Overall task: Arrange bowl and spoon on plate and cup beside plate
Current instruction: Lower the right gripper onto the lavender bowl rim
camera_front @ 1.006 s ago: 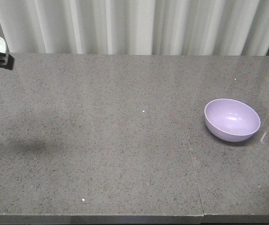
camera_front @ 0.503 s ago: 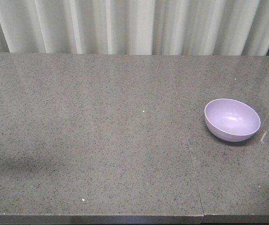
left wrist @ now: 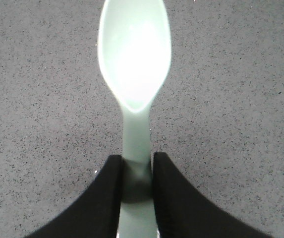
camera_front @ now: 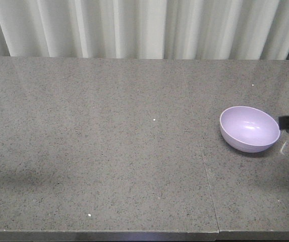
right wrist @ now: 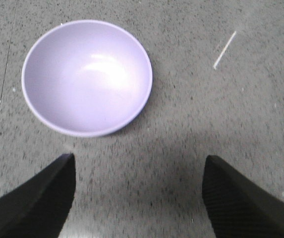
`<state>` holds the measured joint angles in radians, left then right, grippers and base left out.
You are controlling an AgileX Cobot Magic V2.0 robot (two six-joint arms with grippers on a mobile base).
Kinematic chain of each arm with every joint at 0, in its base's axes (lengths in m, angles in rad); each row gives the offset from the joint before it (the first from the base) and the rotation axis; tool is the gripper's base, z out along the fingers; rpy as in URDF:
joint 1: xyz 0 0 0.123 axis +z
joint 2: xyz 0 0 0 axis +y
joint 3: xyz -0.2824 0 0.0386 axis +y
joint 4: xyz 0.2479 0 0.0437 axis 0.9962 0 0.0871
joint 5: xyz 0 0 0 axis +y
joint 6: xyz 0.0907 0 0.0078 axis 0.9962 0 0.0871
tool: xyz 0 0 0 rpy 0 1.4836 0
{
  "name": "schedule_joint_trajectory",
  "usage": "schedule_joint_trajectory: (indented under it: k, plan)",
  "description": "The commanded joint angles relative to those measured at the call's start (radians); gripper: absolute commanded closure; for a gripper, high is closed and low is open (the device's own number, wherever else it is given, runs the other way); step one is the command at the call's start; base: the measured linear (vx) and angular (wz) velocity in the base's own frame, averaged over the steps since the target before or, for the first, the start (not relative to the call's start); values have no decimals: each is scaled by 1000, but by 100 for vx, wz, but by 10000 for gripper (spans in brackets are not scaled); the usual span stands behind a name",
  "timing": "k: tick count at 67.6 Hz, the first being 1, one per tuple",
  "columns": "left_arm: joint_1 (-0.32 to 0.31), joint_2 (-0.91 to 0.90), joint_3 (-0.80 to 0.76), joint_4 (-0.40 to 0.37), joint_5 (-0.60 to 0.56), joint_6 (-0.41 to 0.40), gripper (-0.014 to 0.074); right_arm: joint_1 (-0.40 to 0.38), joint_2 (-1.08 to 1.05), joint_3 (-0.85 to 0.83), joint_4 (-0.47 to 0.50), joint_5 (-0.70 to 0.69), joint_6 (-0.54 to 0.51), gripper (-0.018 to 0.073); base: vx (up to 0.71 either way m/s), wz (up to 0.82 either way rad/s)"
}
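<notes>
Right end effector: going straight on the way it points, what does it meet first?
Probably the round lavender plastic bowl, left of the right end effector's midline; height above the grey speckled table is unclear.

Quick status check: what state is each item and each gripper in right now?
bowl: upright, empty, on the table, untouched.
spoon: clamped by its handle.
left gripper: shut on the spoon.
right gripper: open, empty, near the bowl.
plate, cup: not in view.
</notes>
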<state>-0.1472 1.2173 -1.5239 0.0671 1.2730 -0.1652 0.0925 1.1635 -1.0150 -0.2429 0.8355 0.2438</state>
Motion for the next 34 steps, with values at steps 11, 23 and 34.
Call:
schedule_joint_trajectory:
  k: [11,23,34]
  plan:
    - [-6,-22,-23,-3,-50,0,604,-8,162,-172,-44,-55,-17,32,0,0]
    - [-6,-22,-23,-3,-47,0,603,-27,274,-226,-34,-60,-32,32,0,0]
    - [-6,-22,-23,-3,-46,0,604,-118,342,-242,77,-102,-123,32,0,0]
